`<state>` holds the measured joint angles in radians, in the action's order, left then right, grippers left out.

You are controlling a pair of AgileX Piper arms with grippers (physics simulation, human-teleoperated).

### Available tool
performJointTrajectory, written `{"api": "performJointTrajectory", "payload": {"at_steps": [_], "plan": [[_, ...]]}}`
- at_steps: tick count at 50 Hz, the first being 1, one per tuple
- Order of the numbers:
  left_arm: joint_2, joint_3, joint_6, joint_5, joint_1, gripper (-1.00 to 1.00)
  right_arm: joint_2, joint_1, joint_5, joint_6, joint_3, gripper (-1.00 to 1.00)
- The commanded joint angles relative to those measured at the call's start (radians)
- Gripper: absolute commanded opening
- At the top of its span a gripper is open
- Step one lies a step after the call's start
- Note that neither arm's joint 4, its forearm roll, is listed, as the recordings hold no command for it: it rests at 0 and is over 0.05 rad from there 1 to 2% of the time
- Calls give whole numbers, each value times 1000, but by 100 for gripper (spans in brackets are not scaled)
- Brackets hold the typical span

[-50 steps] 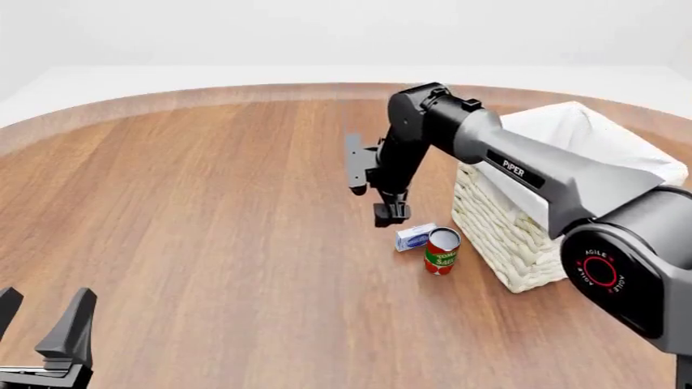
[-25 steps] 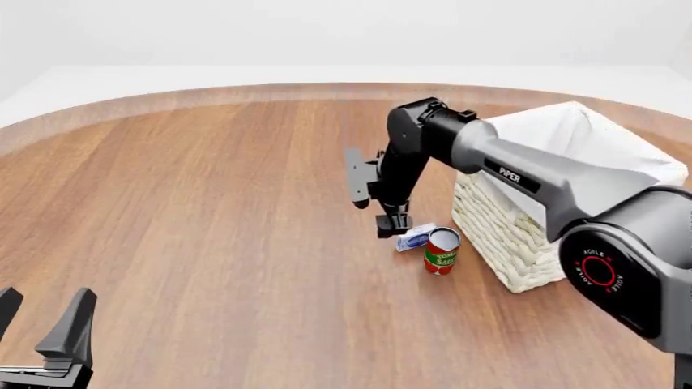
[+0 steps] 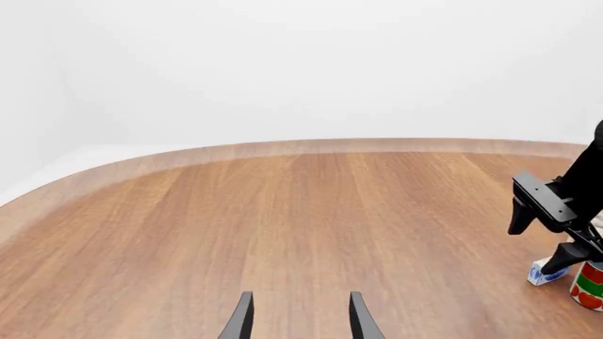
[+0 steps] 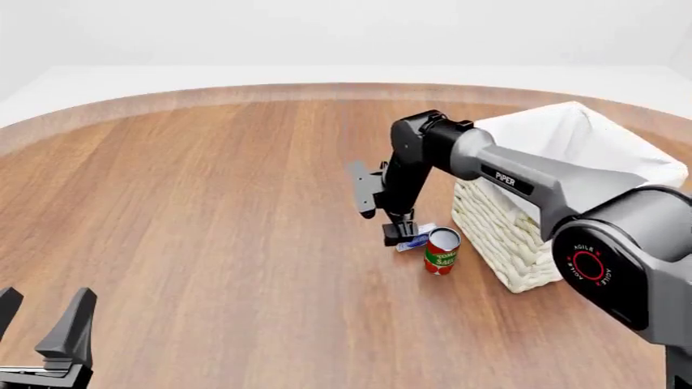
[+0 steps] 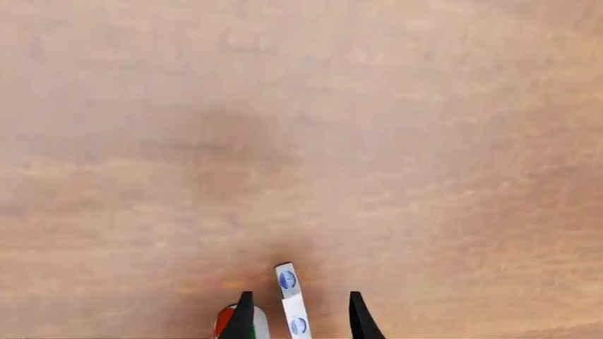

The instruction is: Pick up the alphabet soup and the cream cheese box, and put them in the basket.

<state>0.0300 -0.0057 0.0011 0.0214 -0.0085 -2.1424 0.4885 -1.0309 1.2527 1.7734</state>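
The cream cheese box (image 4: 417, 237) lies on the table just left of the basket (image 4: 508, 231). It also shows in the left wrist view (image 3: 544, 272). My right gripper (image 4: 396, 236) is open, points down and is low over the box's left end. In the right wrist view the box (image 5: 289, 289) stands edge-on between the open fingertips (image 5: 243, 318). My left gripper (image 4: 39, 324) is open and empty at the near left corner, far from everything; its fingertips (image 3: 241, 321) show in the left wrist view. The alphabet soup is not in view.
A red can with a green band (image 4: 442, 250) stands upright right beside the box, between it and the basket; it also shows in the right wrist view (image 5: 224, 321) beside one finger. The basket's white liner (image 4: 584, 142) hides its inside.
My right gripper has come down and slightly nearer, from above the table to around the cream cheese box. The left arm, box and red can have not moved.
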Motion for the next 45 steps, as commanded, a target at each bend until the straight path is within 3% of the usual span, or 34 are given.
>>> {"api": "performJointTrajectory", "payload": {"at_steps": [1,14,45], "plan": [[-1,1,0,0,0,100,-14,-16,7,23,-6,100],[-1,1,0,0,0,100,-30,-39,17,43,-2,100],[-1,1,0,0,0,100,-74,-41,-23,17,43,100]]}}
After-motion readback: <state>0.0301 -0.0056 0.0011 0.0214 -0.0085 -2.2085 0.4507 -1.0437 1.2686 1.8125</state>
